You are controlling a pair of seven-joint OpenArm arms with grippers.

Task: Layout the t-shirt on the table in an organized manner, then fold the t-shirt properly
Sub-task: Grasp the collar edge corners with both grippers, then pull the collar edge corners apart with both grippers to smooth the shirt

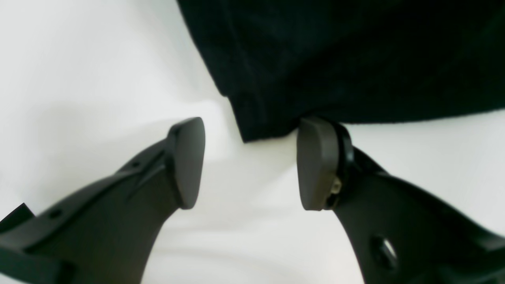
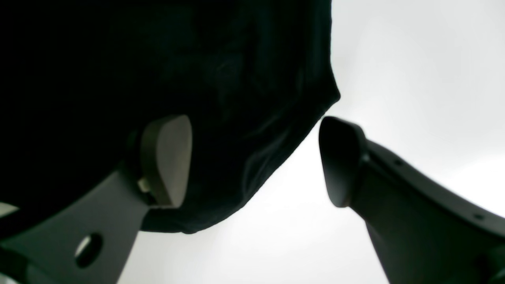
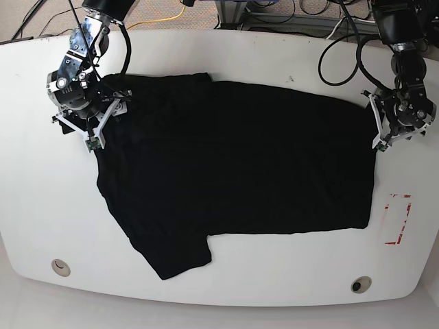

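Nearest the front edge of the white worktop [image 3: 226,288] sit two small round holes [image 3: 60,266], one toward each rounded corner, and a red tape rectangle [image 3: 396,219] lies just past the shirt's hem side. One sleeve [image 3: 175,257] of the black t-shirt [image 3: 233,164] points toward that front edge. The shirt lies spread flat across the middle of the worktop, wrinkled, shoulders toward my left arm and hem toward my right. My left jaws [image 1: 250,163] are spread apart, low over the worktop, with a corner of the shirt lying just between and beyond the pads [image 1: 313,163]. My right jaws [image 2: 254,161] are spread too, one pad [image 2: 167,159] over the black cloth, the other over bare worktop. Cables [image 3: 343,27] trail beyond the far edge.
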